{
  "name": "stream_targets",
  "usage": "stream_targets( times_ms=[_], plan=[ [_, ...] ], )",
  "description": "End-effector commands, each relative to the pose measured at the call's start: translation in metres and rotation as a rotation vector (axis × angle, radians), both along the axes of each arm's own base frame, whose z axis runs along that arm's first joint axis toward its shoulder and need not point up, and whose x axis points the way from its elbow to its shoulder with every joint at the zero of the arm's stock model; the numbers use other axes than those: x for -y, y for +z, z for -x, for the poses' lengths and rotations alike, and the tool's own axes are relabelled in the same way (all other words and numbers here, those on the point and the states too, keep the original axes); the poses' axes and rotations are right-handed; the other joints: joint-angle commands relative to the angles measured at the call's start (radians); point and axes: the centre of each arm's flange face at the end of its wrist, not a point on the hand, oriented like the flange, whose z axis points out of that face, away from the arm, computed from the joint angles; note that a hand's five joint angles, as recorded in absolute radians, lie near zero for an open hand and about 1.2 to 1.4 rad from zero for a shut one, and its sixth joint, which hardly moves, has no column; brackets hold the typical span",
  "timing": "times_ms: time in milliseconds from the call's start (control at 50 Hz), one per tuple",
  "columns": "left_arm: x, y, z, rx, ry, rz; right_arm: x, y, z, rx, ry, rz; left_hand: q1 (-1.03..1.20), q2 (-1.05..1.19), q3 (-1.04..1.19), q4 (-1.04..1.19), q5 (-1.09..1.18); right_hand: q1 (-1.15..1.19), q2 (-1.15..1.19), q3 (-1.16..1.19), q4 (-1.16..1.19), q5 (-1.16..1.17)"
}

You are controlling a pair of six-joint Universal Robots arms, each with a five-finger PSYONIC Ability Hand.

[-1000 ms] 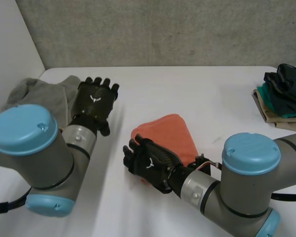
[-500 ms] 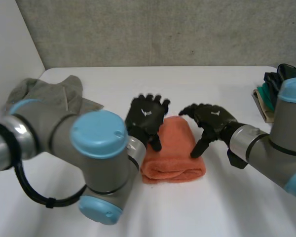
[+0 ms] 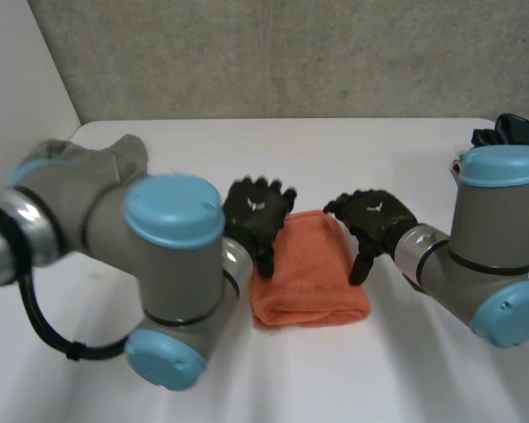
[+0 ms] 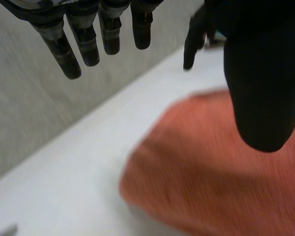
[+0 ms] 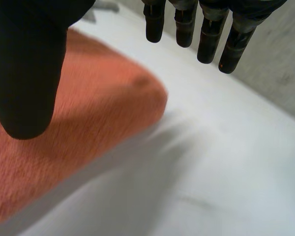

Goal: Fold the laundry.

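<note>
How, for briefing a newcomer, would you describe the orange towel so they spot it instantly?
On the white table, look between the left hand and right hand. The folded towel lies there, the only orange thing; the grey cloth and dark pile sit at the table's sides.

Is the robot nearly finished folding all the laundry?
Partly. Done: the orange towel lies folded in the middle of the table. In hand: the left robot hand and the right robot hand are open at its two sides, gripping nothing. Left to do: the crumpled grey cloth at the far left is not folded. The dark clothes at the right edge are too hidden to judge.
</note>
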Motion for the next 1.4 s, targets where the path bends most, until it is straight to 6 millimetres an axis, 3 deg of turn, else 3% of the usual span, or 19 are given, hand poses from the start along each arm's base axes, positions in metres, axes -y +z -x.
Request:
stream_targets(
  times_ms=[20,80,180,260,340,440,600,800,860,940,960,1020,1100,1160,1300,1400],
  plan=[
    [0.008,0.064,-0.025,-0.113,-0.076,0.083,-0.031,0.033,0.007,0.049,0.037,0.154,0.042,0.032,0.024,0.031,0.011,0.035,-0.043,-0.036,-0.057,-0.064],
    [0.000,0.082,-0.030,-0.149,-0.180,0.099,-0.045,0.024,0.006,0.025,0.068,0.172,0.042,0.032,0.024,0.031,0.011,0.035,-0.043,-0.036,-0.057,-0.064],
    [-0.016,0.095,-0.034,-0.176,-0.337,0.102,-0.084,-0.007,-0.005,-0.064,0.185,0.195,0.042,0.032,0.024,0.031,0.011,0.035,-0.043,-0.036,-0.057,-0.064],
    [-0.022,0.100,-0.037,-0.187,-0.389,0.102,-0.093,-0.031,-0.011,-0.094,0.224,0.180,0.042,0.032,0.024,0.031,0.011,0.035,-0.043,-0.036,-0.057,-0.064],
    [-0.025,0.101,-0.037,-0.185,-0.395,0.100,-0.091,-0.050,-0.016,-0.102,0.234,0.171,0.039,0.029,0.022,0.028,0.008,0.035,-0.043,-0.036,-0.057,-0.064],
    [-0.026,0.102,-0.037,-0.187,-0.397,0.101,-0.082,-0.059,-0.021,-0.094,0.228,0.210,0.039,0.029,0.022,0.028,0.008,0.035,-0.043,-0.036,-0.057,-0.064],
    [-0.027,0.101,-0.037,-0.186,-0.395,0.099,-0.068,-0.064,-0.029,-0.071,0.223,0.253,0.036,0.026,0.019,0.025,0.005,0.039,-0.039,-0.032,-0.053,-0.060],
    [-0.027,0.098,-0.038,-0.182,-0.393,0.092,-0.056,-0.065,-0.037,-0.057,0.222,0.273,0.036,0.026,0.019,0.025,0.005,0.230,0.152,0.159,0.138,0.131],
    [-0.027,0.098,-0.038,-0.182,-0.393,0.092,-0.053,-0.063,-0.039,-0.046,0.219,0.273,0.036,0.026,0.019,0.025,0.005,0.342,0.264,0.270,0.249,0.243],
    [-0.027,0.098,-0.038,-0.183,-0.393,0.093,-0.048,-0.065,-0.042,-0.040,0.223,0.273,0.036,0.026,0.019,0.025,0.005,0.679,0.601,0.607,0.586,0.580],
    [-0.027,0.099,-0.038,-0.184,-0.393,0.095,-0.045,-0.066,-0.043,-0.039,0.220,0.272,0.036,0.026,0.019,0.025,0.005,0.907,0.829,0.835,0.814,0.808],
    [-0.027,0.098,-0.038,-0.183,-0.392,0.093,-0.041,-0.068,-0.044,-0.042,0.216,0.268,0.036,0.026,0.019,0.025,0.005,1.256,1.178,1.185,1.164,1.157],
    [-0.025,0.099,-0.039,-0.183,-0.386,0.095,-0.034,-0.061,-0.045,-0.039,0.205,0.274,0.036,0.026,0.019,0.025,0.005,1.257,1.179,1.186,1.165,1.158],
    [-0.024,0.100,-0.039,-0.183,-0.385,0.099,-0.014,-0.046,-0.037,-0.035,0.158,0.297,0.036,0.026,0.019,0.025,0.005,1.257,1.179,1.186,1.165,1.158],
    [-0.016,0.106,-0.045,-0.191,-0.358,0.123,0.044,0.023,-0.009,0.004,0.034,0.459,0.039,0.029,0.022,0.028,0.008,1.257,1.179,1.186,1.165,1.158],
    [-0.012,0.111,-0.049,-0.197,-0.340,0.134,0.088,0.088,0.013,0.060,-0.025,0.656,0.039,0.029,0.022,0.028,0.008,1.257,1.179,1.186,1.165,1.158]
  ],
)
